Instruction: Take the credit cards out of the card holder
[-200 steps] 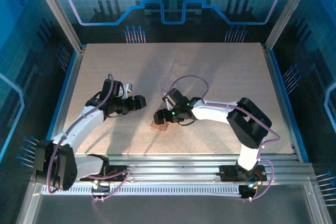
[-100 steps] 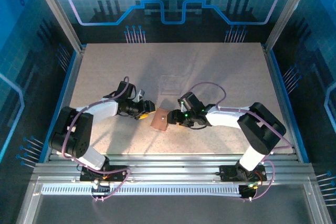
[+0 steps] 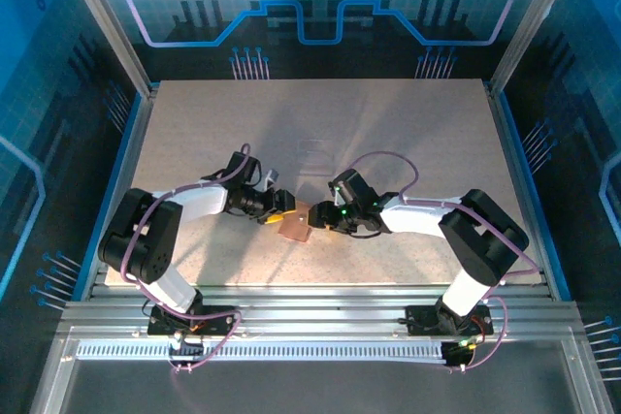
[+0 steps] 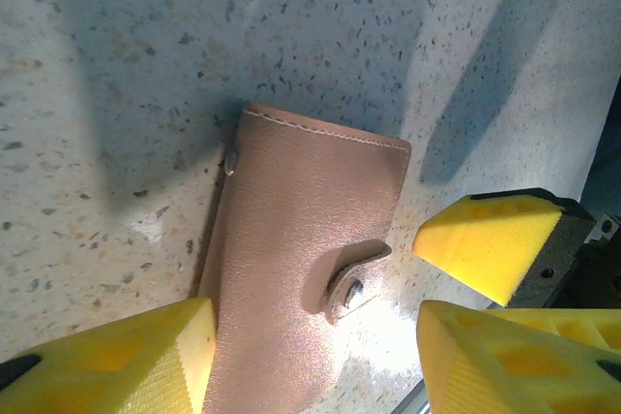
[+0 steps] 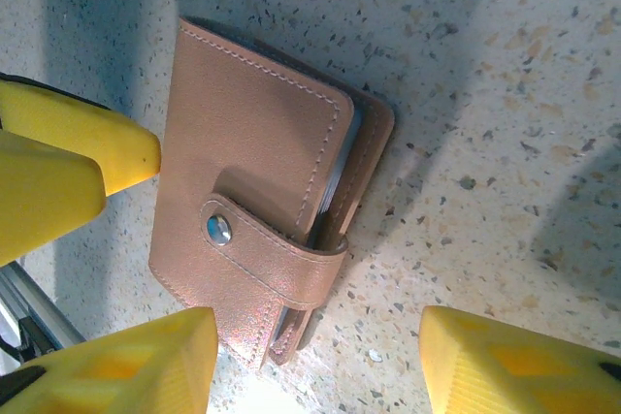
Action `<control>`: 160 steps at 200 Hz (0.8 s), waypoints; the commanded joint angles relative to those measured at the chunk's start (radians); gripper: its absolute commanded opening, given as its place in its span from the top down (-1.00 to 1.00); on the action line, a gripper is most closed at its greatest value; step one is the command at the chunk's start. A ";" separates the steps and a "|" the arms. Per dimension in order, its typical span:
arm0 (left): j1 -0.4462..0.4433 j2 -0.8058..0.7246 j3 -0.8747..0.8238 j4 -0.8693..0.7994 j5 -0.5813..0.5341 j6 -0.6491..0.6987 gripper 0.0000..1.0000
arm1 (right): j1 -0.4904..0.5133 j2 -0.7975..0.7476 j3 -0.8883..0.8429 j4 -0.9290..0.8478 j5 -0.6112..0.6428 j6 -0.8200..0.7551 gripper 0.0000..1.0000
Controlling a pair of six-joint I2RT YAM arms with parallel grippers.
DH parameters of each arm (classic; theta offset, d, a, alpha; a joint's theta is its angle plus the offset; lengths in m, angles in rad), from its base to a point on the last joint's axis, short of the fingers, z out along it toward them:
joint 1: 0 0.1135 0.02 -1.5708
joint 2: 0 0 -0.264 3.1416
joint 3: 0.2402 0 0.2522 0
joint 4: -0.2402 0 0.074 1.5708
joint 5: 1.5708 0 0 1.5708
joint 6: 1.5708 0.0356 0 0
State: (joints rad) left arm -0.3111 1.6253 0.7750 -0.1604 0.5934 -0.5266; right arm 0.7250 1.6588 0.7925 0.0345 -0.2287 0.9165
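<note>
The left gripper (image 3: 283, 204) has edged closer, facing the right gripper (image 3: 318, 216) across the card holder (image 3: 294, 229) (clasp (image 5: 218, 230) still snapped), both with fingers spread, seemingly ready to unfasten it.

Left arm (image 3: 184, 203) and right arm (image 3: 417, 215) both lie low and stretched inward from their bases, elbows out to the sides, wrists angled down. The left end effector (image 3: 282, 206) and right end effector (image 3: 317, 217) face each other almost tip to tip at centre. Left jaws stand parted with a wide gap between its yellow fingers (image 4: 116, 356); right jaws are parted the same way, fingertips (image 5: 524, 366) well apart, and a left finger (image 5: 58, 172) sits just beside them.
</note>
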 commanded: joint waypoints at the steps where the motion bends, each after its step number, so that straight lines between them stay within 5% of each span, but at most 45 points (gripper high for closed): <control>1: -0.015 -0.012 -0.024 0.013 0.034 -0.026 -0.15 | -0.014 -0.029 0.010 -0.037 0.007 -0.012 -0.14; 160: -0.075 -0.065 -0.106 0.125 0.038 -0.154 -0.13 | -0.033 -0.146 0.071 -0.264 0.089 -0.149 -0.15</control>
State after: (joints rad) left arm -0.3779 1.5982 0.6849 -0.0681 0.6090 -0.6430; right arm 0.6994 1.5352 0.8242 -0.1532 -0.1646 0.8062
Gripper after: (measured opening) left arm 0.568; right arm 0.578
